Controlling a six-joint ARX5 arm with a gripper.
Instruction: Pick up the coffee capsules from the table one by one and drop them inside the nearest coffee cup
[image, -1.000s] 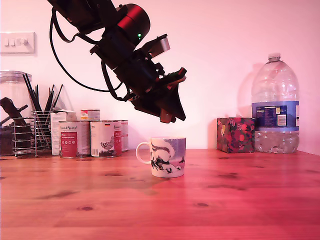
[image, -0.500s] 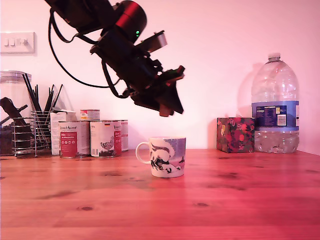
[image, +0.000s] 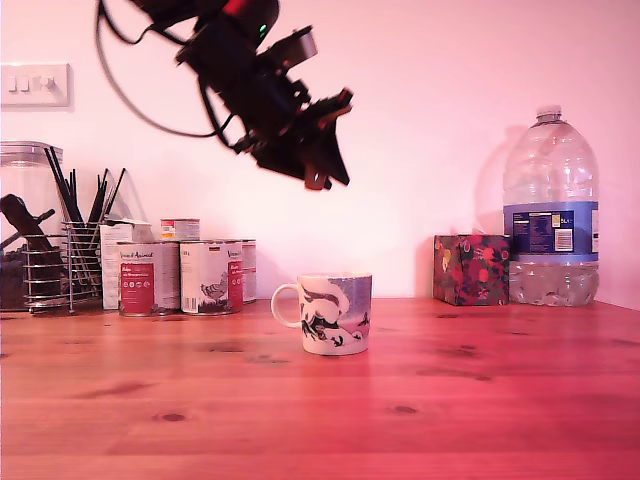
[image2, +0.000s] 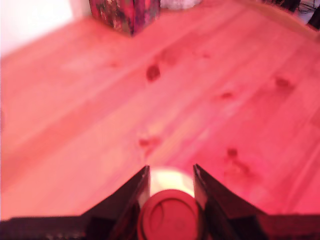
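Note:
The white coffee cup (image: 335, 315) with dark animal drawings stands upright on the reddish-brown table (image: 450, 420), its handle toward the exterior view's left. My gripper (image: 318, 182) hangs high above it, a little to the exterior view's left, tilted down. In the wrist view the two dark fingers (image2: 127, 200) form a narrow gap between them. A round red disc (image2: 169, 215) fills that gap, with a pale patch (image2: 171, 179) just beyond it. The disc is a capsule held by the fingers. No loose capsule shows on the table (image2: 225, 100).
Labelled tin cans (image: 210, 277), a wire utensil rack (image: 60, 260) and a glass jar line the back at the exterior view's left. A floral box (image: 471, 270) (image2: 125, 12) and a large water bottle (image: 550, 210) stand at the back right.
The arm has risen steadily from just above the cup and drifted toward the exterior view's left. The cup has not moved.

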